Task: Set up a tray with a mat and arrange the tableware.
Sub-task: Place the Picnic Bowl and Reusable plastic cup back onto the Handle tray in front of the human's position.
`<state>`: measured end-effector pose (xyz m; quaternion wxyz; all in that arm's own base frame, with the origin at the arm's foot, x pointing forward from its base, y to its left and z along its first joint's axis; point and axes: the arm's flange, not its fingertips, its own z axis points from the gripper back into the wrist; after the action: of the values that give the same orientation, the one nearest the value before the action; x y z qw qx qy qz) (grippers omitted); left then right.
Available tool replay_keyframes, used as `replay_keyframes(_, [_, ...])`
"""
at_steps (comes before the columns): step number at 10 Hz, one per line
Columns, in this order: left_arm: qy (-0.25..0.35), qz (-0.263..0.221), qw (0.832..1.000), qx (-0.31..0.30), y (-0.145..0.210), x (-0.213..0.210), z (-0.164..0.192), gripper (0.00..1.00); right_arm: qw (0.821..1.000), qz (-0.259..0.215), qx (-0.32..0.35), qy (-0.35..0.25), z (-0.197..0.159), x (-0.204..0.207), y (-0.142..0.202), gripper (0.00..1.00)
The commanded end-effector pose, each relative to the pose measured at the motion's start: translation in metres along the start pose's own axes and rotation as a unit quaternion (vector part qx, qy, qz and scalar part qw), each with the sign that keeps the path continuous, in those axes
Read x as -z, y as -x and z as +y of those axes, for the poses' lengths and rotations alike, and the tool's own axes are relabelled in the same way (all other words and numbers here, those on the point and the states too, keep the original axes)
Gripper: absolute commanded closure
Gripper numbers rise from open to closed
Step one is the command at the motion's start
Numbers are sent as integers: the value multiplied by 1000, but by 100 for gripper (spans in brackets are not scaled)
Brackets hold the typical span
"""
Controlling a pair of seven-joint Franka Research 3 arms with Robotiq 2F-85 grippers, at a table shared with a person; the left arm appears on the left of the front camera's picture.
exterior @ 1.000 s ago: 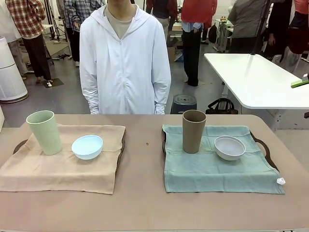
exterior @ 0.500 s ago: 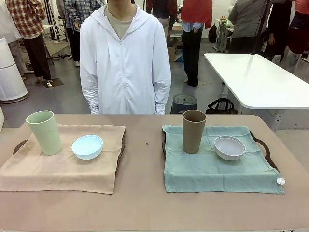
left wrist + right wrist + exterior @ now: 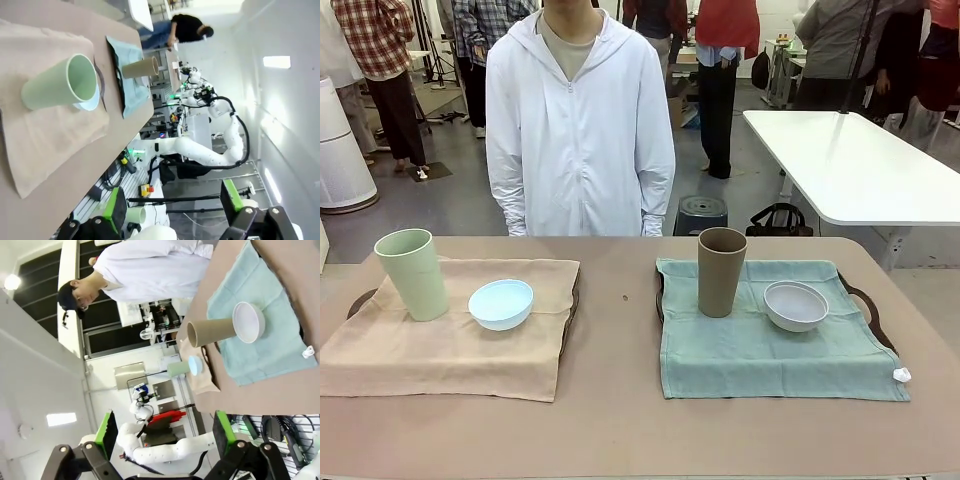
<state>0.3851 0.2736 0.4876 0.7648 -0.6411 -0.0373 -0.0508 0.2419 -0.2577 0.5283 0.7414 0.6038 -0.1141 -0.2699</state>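
Observation:
On the left a beige mat (image 3: pixel 440 345) covers a dark tray (image 3: pixel 360 300); on it stand a pale green cup (image 3: pixel 412 273) and a light blue bowl (image 3: pixel 501 303). To the right, a teal mat (image 3: pixel 770 350) covers a second tray (image 3: pixel 865 300) that holds a brown cup (image 3: pixel 721 271) and a white bowl (image 3: pixel 795 305). My left gripper (image 3: pixel 174 204) is open and high off the table, far from the green cup (image 3: pixel 60 82). My right gripper (image 3: pixel 165 429) is open too, well away from the brown cup (image 3: pixel 212 331) and white bowl (image 3: pixel 248 322).
A person in a white hooded jacket (image 3: pixel 580 120) stands at the far edge, arms down. Bare brown tabletop (image 3: pixel 615 330) separates the two trays. A white label (image 3: pixel 901 375) sticks out at the teal mat's near right corner. A white table (image 3: pixel 850 160) stands behind.

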Motion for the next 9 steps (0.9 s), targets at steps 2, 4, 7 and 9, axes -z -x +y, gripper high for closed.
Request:
replay_keyframes(2, [0,0,1000,0,0,0,0,0,1000,-8,-4,14,4,6,4,0])
replay_keyframes(4, [0,0,1000,0,0,0,0,0,1000,-8,-4,14,4,6,4,0])
replay_keyframes(7, [0,0,1000,0,0,0,0,0,1000,-8,-4,14,4,6,4,0])
replay_keyframes(9, [0,0,1000,0,0,0,0,0,1000,-8,-4,14,4,6,4,0])
